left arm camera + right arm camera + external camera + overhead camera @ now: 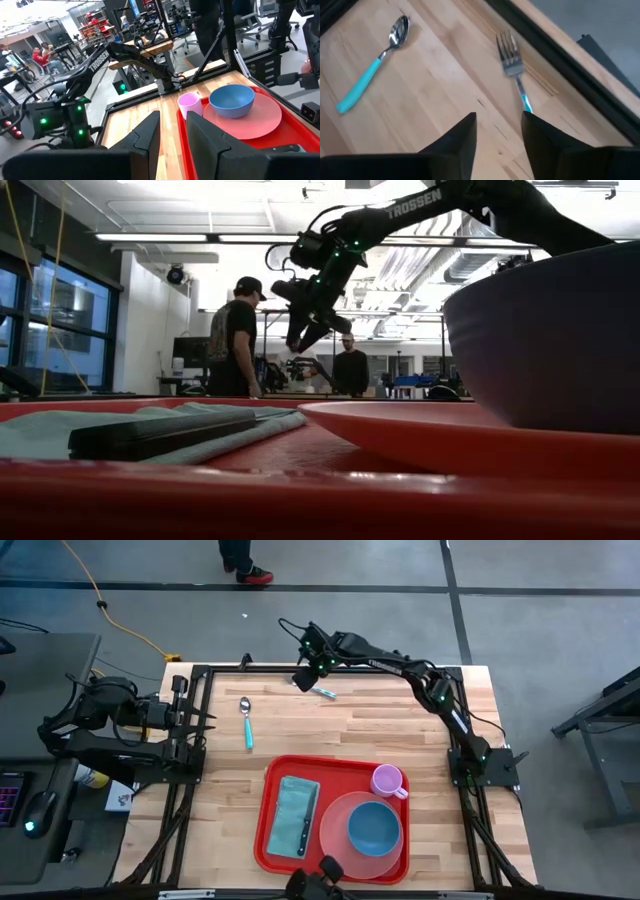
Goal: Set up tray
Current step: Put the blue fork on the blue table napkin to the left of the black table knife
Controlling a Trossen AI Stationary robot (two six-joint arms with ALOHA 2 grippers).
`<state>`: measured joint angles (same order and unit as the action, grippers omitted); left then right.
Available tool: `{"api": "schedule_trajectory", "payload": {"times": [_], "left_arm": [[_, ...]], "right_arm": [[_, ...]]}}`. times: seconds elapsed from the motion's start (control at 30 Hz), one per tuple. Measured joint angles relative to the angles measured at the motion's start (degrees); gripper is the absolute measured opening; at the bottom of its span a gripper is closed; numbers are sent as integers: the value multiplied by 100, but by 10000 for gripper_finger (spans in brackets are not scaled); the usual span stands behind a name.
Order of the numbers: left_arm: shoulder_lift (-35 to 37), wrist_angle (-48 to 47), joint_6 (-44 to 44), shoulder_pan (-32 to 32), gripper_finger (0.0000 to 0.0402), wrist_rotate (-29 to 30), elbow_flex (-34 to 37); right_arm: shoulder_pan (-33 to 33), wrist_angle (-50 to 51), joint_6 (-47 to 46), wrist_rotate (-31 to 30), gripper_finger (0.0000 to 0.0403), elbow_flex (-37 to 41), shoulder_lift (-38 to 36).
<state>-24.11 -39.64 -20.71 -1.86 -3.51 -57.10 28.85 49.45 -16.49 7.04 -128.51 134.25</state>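
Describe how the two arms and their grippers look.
Both arms are dark, nearly black, built of jointed tubular links. The right arm carries white TROSSEN lettering along one link, small green lights near the wrist and thin black cables along its links. The left arm is the same dark build. Each gripper, left and right, has two flat, black, wedge-shaped fingers.

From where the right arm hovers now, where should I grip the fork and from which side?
Grip the fork on its teal handle, coming straight down from above. It lies flat on the bare wooden table near the far edge, so a side approach likely won't work. Set the right gripper's open fingers across the narrow handle, clear of the metal tines.
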Motion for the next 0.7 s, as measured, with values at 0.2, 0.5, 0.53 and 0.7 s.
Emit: {"api": "schedule_trajectory", "payload": {"times": [0.2,0.5,0.53,0.7], "left_arm": [[-1,2,22,2,127,0,0],[0,4,153,0,127,2,0],[-1,4,160,2,127,0,0],[0,4,196,1,127,2,0]], "right_arm": [[-36,-29,-128,118,192,0,178],[-75,209,436,-168,222,0,291],[-75,249,472,-179,222,0,292],[12,515,505,3,222,0,293]]}}
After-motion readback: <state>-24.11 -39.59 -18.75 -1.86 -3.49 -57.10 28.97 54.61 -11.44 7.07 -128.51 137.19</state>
